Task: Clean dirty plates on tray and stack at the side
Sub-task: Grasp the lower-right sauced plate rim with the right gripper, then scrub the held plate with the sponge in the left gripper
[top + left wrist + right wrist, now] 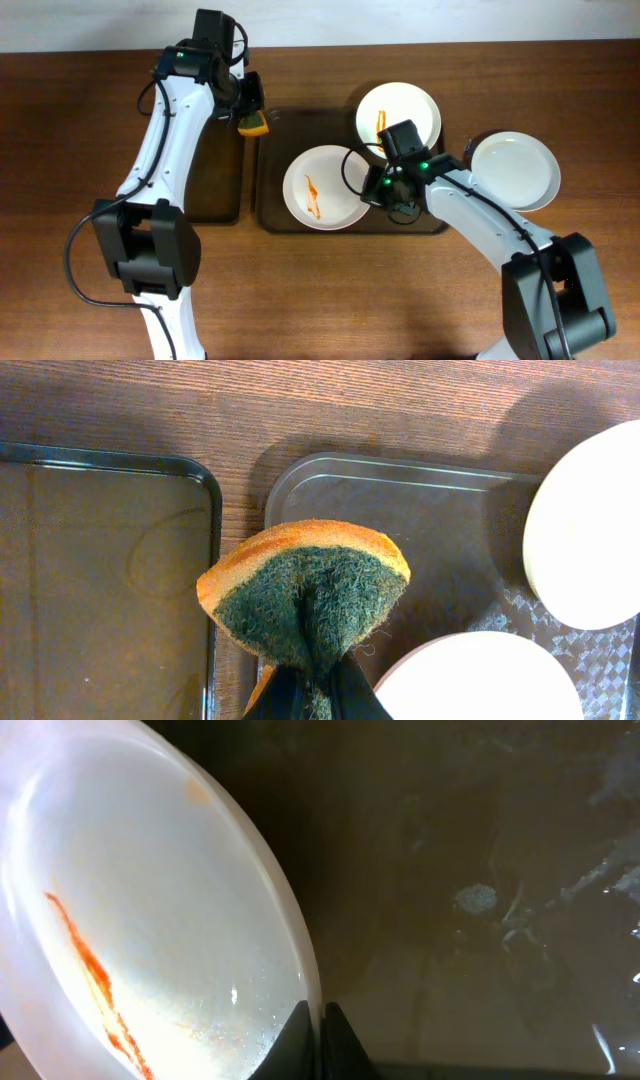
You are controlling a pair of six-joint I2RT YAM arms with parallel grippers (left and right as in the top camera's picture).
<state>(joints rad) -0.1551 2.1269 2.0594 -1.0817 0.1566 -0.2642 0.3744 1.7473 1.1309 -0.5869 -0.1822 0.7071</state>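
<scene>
I am pinching the sauce-smeared round white plate [150, 900] by its rim.
My right gripper [318, 1025] is clamping only the thin edge, risking a slip; my left gripper [310, 698] is squeezing the green-faced orange sponge [305, 595].

You'll find no readable text, labels, brands, numbers or signs on anything in these views.

Left gripper [310, 698] pinches a folded sponge [310, 595], green scrub side facing the camera, orange edge on top. It hangs over the strip of wooden table [240, 510] between the left-hand tray [100, 530] and the right-hand tray [400, 510]. The right-hand tray carries two white plates, plate at the right edge [590, 530] and plate at the bottom [480, 682].
</scene>
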